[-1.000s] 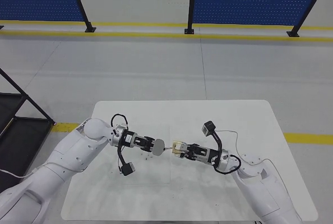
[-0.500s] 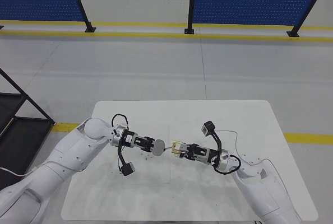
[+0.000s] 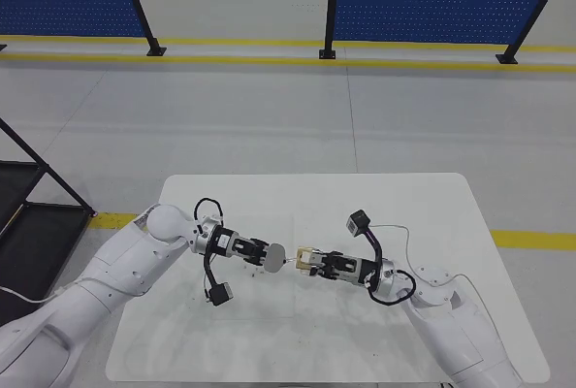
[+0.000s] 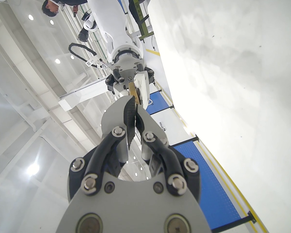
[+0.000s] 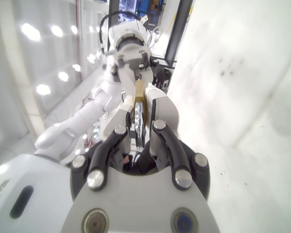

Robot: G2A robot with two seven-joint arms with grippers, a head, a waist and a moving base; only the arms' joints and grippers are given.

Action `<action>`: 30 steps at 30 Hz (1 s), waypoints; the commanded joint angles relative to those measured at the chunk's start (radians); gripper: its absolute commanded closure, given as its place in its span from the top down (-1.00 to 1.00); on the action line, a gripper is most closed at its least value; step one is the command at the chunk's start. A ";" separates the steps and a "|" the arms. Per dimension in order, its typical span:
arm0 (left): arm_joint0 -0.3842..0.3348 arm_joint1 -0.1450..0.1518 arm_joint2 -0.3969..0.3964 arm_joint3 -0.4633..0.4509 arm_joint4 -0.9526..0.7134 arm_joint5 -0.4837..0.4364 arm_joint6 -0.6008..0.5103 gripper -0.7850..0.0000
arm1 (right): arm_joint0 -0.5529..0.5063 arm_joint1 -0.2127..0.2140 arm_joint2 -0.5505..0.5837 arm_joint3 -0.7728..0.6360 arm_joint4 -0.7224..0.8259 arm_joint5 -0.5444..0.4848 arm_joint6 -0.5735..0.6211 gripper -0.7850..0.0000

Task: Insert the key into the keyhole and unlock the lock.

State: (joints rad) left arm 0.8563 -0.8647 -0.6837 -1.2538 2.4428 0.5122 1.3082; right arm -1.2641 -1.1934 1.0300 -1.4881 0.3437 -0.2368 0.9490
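The right pincer (image 5: 141,109) pinches the brass lock (image 5: 138,93) by its flat sides, holding it in the air above the white counter (image 3: 366,204). Just past the lock, the left pincer (image 4: 133,113) faces it, pressed together on the thin key (image 3: 287,257). The key's tip meets the lock's end; how deep it sits cannot be told.

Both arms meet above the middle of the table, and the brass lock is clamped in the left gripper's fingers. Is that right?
No. The brass lock is clamped in the fingers of the right gripper, as the right wrist view shows; the left gripper faces it. The arms do meet above the table.
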 commanded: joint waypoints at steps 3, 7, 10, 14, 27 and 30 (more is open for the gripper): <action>-0.005 0.001 0.006 0.002 -0.009 -0.002 0.003 -1.00 | 0.002 0.001 -0.002 -0.002 -0.007 -0.005 0.009 -1.00; -0.009 0.001 0.012 0.008 -0.015 -0.002 0.002 -1.00 | 0.004 0.002 -0.005 -0.004 -0.012 -0.009 0.016 -1.00; -0.013 0.000 0.017 0.012 -0.019 -0.003 0.003 -1.00 | 0.005 0.003 -0.007 -0.006 -0.013 -0.012 0.017 -1.00; -0.017 -0.001 0.025 0.017 -0.023 -0.004 0.004 -1.00 | 0.005 0.003 -0.009 -0.006 -0.015 -0.016 0.015 -1.00; -0.030 -0.007 0.047 0.027 -0.030 -0.002 0.002 -1.00 | 0.009 0.004 -0.023 -0.010 -0.020 -0.016 0.011 -1.00; -0.031 -0.008 0.050 0.029 -0.031 0.001 -0.001 -1.00 | 0.008 0.004 -0.026 -0.011 -0.020 -0.017 0.006 -1.00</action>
State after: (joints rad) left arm 0.8254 -0.8726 -0.6348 -1.2258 2.4120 0.5117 1.3086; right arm -1.2553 -1.1894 1.0055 -1.4987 0.3235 -0.2530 0.9571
